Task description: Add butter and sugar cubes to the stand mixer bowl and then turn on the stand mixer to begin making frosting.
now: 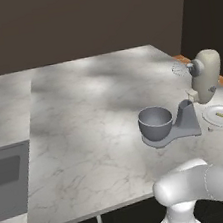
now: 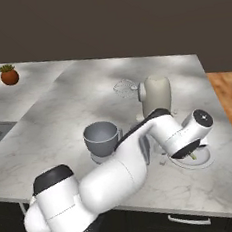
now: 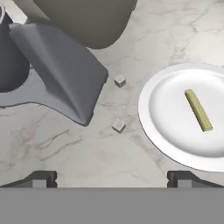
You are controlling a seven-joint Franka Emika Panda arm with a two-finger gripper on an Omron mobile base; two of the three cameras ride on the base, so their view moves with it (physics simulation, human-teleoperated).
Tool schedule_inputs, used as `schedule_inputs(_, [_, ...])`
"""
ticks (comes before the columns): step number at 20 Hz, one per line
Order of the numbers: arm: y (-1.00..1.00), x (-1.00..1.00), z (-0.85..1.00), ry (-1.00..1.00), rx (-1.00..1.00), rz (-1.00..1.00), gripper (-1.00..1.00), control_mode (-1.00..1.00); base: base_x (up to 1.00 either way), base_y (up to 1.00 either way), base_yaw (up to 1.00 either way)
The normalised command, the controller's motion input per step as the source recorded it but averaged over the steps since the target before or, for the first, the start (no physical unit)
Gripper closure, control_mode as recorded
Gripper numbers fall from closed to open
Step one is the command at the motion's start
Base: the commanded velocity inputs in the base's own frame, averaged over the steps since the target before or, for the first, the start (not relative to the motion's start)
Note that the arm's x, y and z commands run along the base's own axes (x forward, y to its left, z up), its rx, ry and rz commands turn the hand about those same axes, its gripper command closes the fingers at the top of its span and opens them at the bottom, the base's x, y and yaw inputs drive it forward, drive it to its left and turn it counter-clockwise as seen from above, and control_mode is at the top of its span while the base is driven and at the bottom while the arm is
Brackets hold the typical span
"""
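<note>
My gripper (image 3: 111, 178) is open and hovers above the counter, looking down between the stand mixer and a white plate (image 3: 164, 127). The butter (image 3: 199, 110), a pale yellow-green bar, lies on that plate to the right of the fingertips. Two small sugar cubes (image 3: 120, 80) (image 3: 118, 125) rest on the marble between the plate and the mixer's grey neck (image 3: 61, 74). The stand mixer (image 1: 202, 77) has its cream head tilted up and its whisk showing. The grey stand mixer bowl (image 1: 155, 122) sits on the mixer's base, with nothing visible in it. The arm covers much of the plate (image 2: 205, 160) in the right base view.
A sink (image 1: 6, 174) is set into the counter at the far left. A small potted plant (image 2: 8, 75) stands at the back left. The counter's right edge drops to wooden floor (image 2: 229, 102) just past the plate.
</note>
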Motion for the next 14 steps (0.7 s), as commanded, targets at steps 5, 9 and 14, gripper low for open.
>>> schedule_inputs(5, [-0.21, 0.19, -0.22, 0.06, -0.02, 0.0, -1.0, -1.0, 0.0, 0.0, 0.0])
schedule_inputs(9, [-0.3, 0.11, -0.18, 0.0, -0.01, 0.0, -1.0, -1.0, 0.0, 0.0, 0.0])
schedule_inputs(14, [-0.28, 0.16, -0.16, 0.0, 0.0, 0.0, -1.0, -1.0, 0.0, 0.0, 0.0])
